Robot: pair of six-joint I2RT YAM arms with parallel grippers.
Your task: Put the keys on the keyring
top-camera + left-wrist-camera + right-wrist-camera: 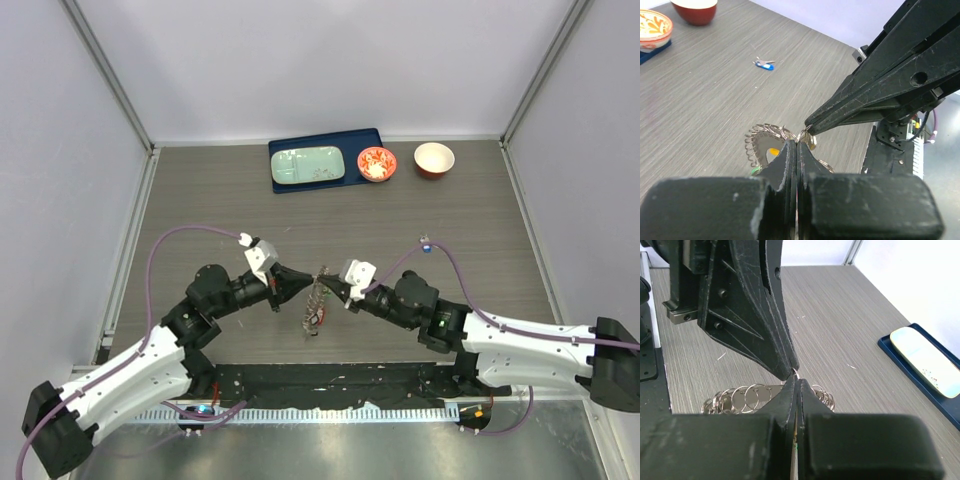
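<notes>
The keyring (315, 308), a dark toothed disc with many small wire rings on its rim, hangs edge-on between both arms above the table. My left gripper (303, 283) is shut on its top edge; in the left wrist view the closed tips (797, 143) cover part of the keyring (760, 145). My right gripper (330, 285) meets it tip to tip, and its shut tips (809, 127) pinch a small wire loop from which a brass key (812, 142) hangs. Yellow and green heads show behind the disc. A blue-headed key (765, 64) lies alone on the table (425, 243).
A dark-blue tray (285, 188) at the back holds a pale green plate (308, 165), with a patterned red bowl (377, 163) at its right end. A red-and-white bowl (434, 158) stands beside it. White walls enclose the table; a black strip (340, 385) runs along the near edge.
</notes>
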